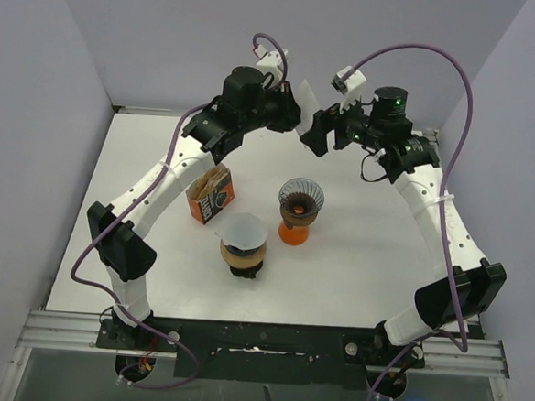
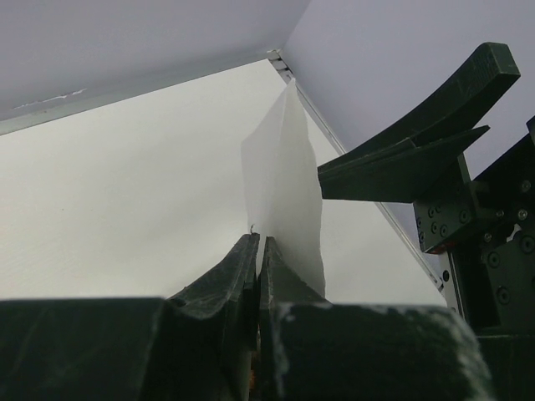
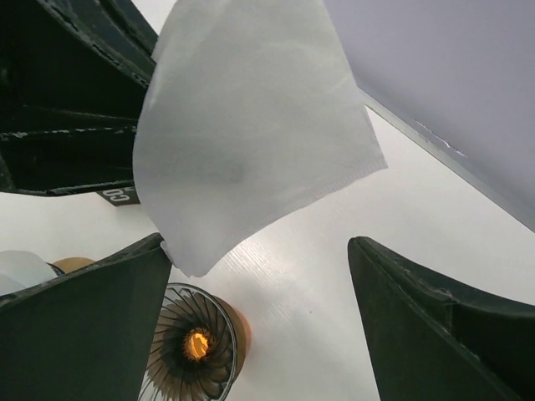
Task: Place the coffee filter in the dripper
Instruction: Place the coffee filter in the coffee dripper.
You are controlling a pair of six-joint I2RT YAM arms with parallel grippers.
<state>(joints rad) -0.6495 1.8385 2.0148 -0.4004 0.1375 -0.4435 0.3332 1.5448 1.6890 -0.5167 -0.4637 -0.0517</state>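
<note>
Your left gripper (image 2: 257, 244) has its jaws pressed together on the bottom edge of the coffee filter (image 2: 284, 180). The flat white paper stands up from the fingertips, in the air over the far middle of the table (image 1: 364, 262).

Your right gripper (image 3: 259, 251) has its jaws spread wide. The filter hangs just ahead of the gap, with its lower corner close to one finger. You cannot tell from the right wrist view whether they touch.

In the top view the two grippers face each other, the left one on the left, with the filter between them.

The dripper (image 1: 302, 198) stands on its orange base (image 1: 295, 233), on the table nearer to you. It is well apart from the filter.

Just near-left of it stands a brown holder (image 1: 243, 257) with a white paper cone (image 1: 245, 230) seated in it. An orange-brown box (image 1: 211, 194) sits left of the dripper.
</note>
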